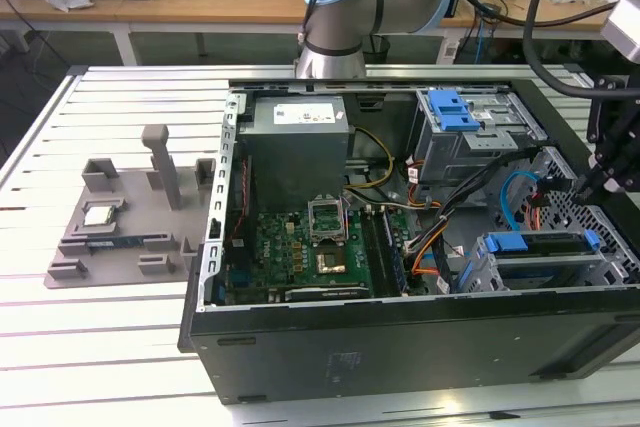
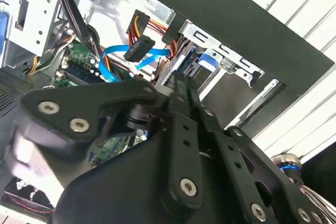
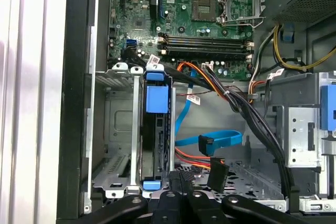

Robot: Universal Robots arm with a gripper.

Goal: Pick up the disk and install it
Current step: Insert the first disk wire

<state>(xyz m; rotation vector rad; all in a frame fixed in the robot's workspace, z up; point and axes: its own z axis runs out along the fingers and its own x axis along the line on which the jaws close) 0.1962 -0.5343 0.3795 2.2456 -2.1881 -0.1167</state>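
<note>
The disk (image 1: 540,247) stands on edge in the lower drive cage (image 1: 610,265) at the exterior view's right of the open computer case, its blue carrier frame showing along the top. In the first wrist view the disk (image 3: 156,145) sits in its slot with the blue carrier tab (image 3: 156,98) at one end. My gripper (image 1: 585,185) hangs just above and behind that cage, apart from the disk. Its black fingers (image 3: 181,195) are shut with nothing between them. The second wrist view shows the fingertips (image 2: 181,90) close to the disk's blue end (image 2: 202,61).
Loose blue data cable (image 3: 220,141) and black power plug (image 3: 218,174) lie beside the cage. An upper drive bay with a blue latch (image 1: 450,107), the power supply (image 1: 298,147) and motherboard (image 1: 300,257) sit inside the case. A grey fixture plate (image 1: 90,247) lies to the exterior view's left.
</note>
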